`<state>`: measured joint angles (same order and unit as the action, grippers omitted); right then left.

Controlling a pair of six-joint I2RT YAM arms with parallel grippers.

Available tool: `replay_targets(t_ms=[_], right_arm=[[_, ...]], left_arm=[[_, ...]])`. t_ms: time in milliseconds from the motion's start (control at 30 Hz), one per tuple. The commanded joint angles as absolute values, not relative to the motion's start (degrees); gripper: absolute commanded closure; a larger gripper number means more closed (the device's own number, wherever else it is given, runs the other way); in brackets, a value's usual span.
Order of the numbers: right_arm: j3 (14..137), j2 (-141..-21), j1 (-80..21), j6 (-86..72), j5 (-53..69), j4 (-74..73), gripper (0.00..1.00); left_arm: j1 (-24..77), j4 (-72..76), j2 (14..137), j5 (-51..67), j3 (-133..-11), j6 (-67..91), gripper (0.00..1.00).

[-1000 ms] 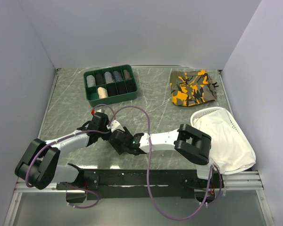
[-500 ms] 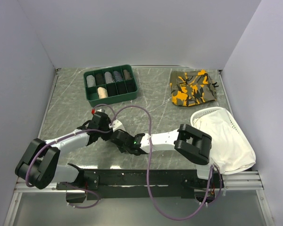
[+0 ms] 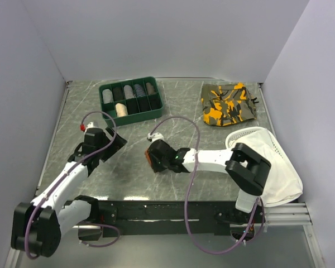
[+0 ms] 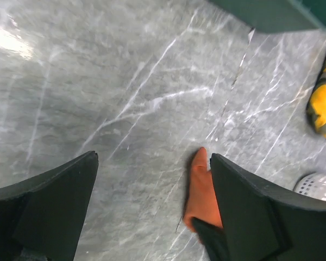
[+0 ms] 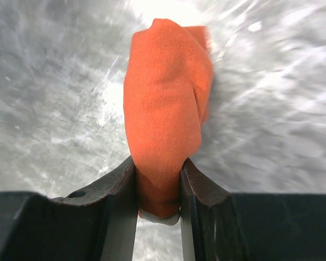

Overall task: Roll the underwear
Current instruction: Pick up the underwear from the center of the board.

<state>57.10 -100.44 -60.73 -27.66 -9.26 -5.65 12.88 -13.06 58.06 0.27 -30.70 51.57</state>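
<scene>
Change over the last second: the left gripper (image 4: 152, 163) has let go and pulled back toward the left side of the grey marble-patterned table (image 3: 173, 95). Its jaws now stand wide apart with only bare surface between them. The right gripper (image 5: 158, 169) has moved out toward mid-table and has sole custody of the small rust-orange fabric underwear (image 5: 164, 109), its jaws clamped on the near end of a tight, upright-looking bundle. The cream waistband shows only as a sliver at the jaw base. Reading: the roll looks formed and handed over to one arm, so the rolling itself seems essentially done and what remains is probably setting it down (whether the bundle touches the table I cannot tell). Containers: the dark green compartmented plastic tray (image 3: 135, 118) at the back holds several rolled items along its far row plus one cream roll in the near row. The white perforated basket (image 3: 251, 129) at right holds a large white cloth (image 3: 271, 170) spilling over its near edge. An orange-and-olive camouflage garment (image 3: 229, 103) lies loose behind it.
</scene>
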Motion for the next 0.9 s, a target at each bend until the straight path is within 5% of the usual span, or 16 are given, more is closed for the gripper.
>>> replay_targets(t_ms=[0,400,867], right_arm=[[60.29,-93.09,-57.40,-27.60,-4.15,-8.61,1.00],[73.29,-93.33,-49.57,-24.70,0.09,-15.11,1.00],[107.56,-115.65,-46.41,-20.48,-6.50,-25.92,1.00]], left_arm=[[11.34,-15.91,53.09,-2.11,-31.38,50.01,0.09],[5.72,-20.82,47.99,-5.01,-32.60,49.39,0.07],[-10.89,-22.51,55.62,7.90,-42.53,43.69,0.03]])
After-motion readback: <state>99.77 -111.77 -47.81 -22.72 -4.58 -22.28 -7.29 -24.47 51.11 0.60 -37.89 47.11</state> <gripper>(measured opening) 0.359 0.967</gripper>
